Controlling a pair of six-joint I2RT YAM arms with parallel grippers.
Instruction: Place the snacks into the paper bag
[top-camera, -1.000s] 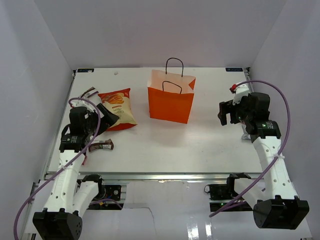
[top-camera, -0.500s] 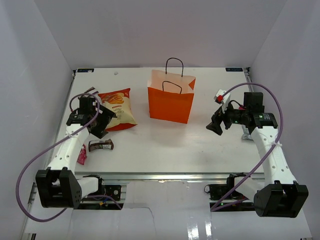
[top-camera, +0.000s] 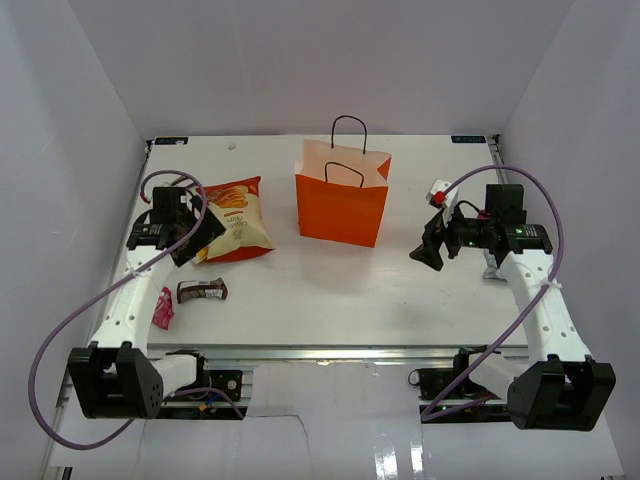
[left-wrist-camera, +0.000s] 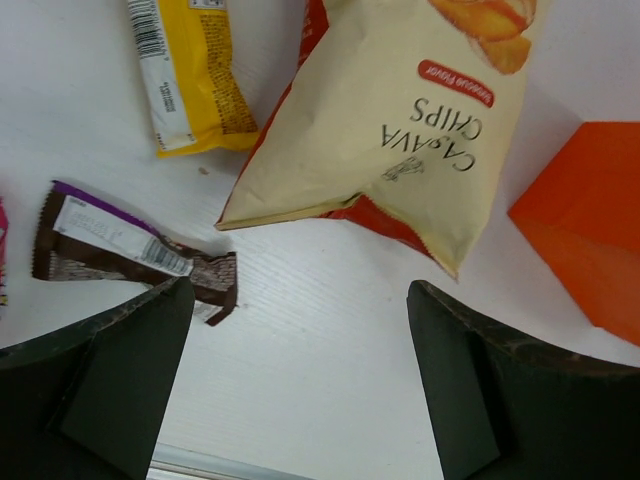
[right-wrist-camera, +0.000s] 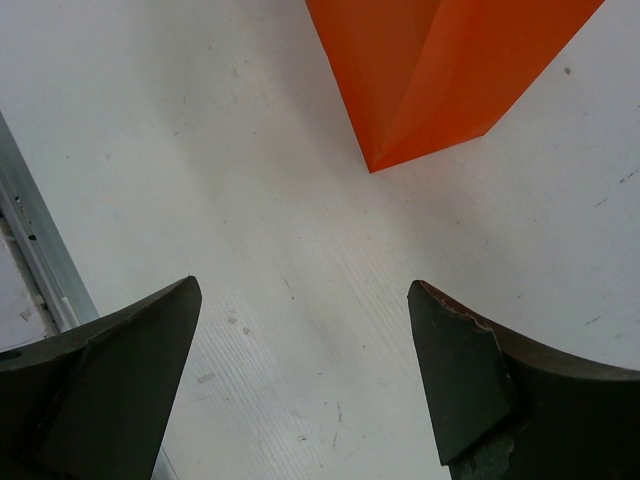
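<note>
The left tool (left-wrist-camera: 300, 292) hangs over the white counter (left-wrist-camera: 330, 380) with its jaws spread as wide as they go and nothing between them. Straight ahead of it, just past the fingertips and reaching toward its right finger, lies the crisp packet (left-wrist-camera: 400, 130), flat on the counter, its cream lower part turned to the tool and its printed chips at the far end. Ahead of the tool's left finger lies a dark brown bar (left-wrist-camera: 130, 255), its near end just beside that fingertip without touching it. Farther ahead of that finger a small yellow packet (left-wrist-camera: 195, 75) lies against the crisp packet's left edge. A pink packet (top-camera: 163, 308) sits behind this tool, toward the arm's base, near the brown bar. The paper bag (top-camera: 342, 205) stands upright off to the left tool's right, beyond the crisp packet and apart from it, its mouth open upward and its two black loop handles raised. The right tool (right-wrist-camera: 300, 288) is also opened wide and holds nothing; it points across the counter toward the bag. In its wrist view the bag's lower corner lies ahead of the tool, in line with the gap between the fingers and a little toward its right finger, with bare counter between it and the tips. A metal rail (right-wrist-camera: 25, 250) runs along the counter's edge beside that tool's left finger.
</note>
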